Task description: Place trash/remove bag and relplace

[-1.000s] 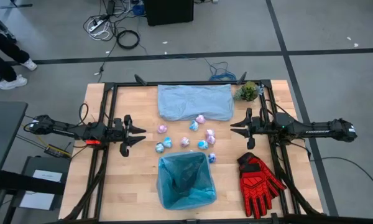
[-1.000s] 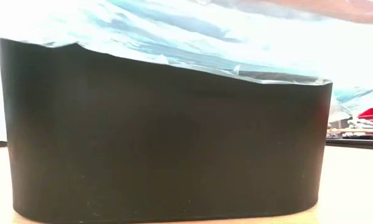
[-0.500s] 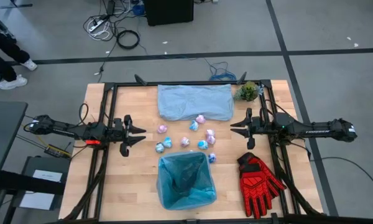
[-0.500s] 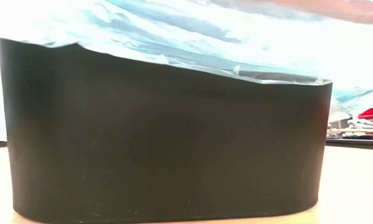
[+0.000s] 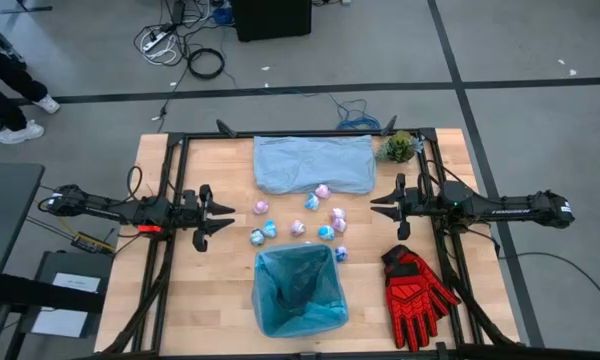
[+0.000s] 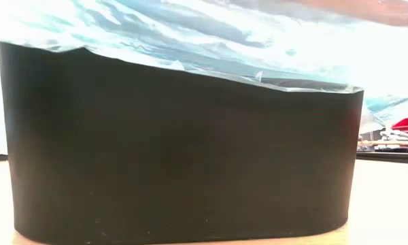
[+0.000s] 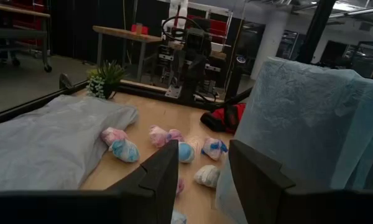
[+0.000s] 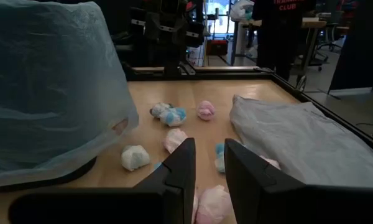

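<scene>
While trash (image 5: 298,228) dots our wooden bench (image 5: 220,280) | grey floor around | left pincer (image 5: 223,218), right pincer (image 5: 378,208): slightly parted, empty.

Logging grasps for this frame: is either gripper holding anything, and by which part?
Nothing is held. The left gripper and right gripper are both open and empty above the table.

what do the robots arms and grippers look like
Both arms are slim, dark, near-black jointed tubes. The left arm has a small red-orange patch near its wrist and cables by its base. The right arm carries faint pale lettering. The left gripper and right gripper each have two dark, angular, wedge-shaped fingers.
</scene>
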